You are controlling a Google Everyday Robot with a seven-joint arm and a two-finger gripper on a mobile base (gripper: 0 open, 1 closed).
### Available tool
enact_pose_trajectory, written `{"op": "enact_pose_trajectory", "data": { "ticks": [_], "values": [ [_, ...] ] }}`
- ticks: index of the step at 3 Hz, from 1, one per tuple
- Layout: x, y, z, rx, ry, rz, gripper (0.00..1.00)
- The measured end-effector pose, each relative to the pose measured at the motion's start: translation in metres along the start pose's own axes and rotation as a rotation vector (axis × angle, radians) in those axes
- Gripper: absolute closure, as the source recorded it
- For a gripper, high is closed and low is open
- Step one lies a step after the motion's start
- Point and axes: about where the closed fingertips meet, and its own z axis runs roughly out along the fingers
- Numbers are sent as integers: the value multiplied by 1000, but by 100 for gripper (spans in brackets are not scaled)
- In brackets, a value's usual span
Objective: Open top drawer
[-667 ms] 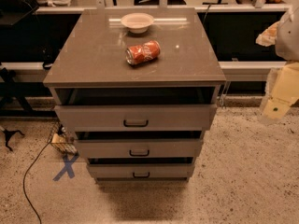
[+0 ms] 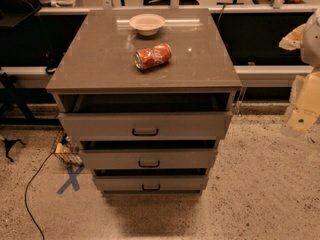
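Camera view. Looked partly done: top drawer sat just under the cabinet top, front drawn slightly nearer, dark gap above. Probably needed more pulling. Showed a wide, flat, matte grey-brown panel with a small black bar handle at centre. Carried a dented red can and a pale round bowl on the smooth top. Hung at the right edge, well apart: gripper, cream, blocky; could not tell its grip state
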Motion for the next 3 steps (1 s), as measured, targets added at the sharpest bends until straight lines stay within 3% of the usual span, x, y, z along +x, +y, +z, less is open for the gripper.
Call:
{"op": "enact_pose_trajectory", "data": {
  "ticks": [1, 2, 3],
  "values": [
    [12, 17, 40, -51, -35, 9, 0],
    [17, 41, 106, -147, -99, 14, 0],
    [1, 60, 186, -280, -190, 13, 0]
  ]
}}
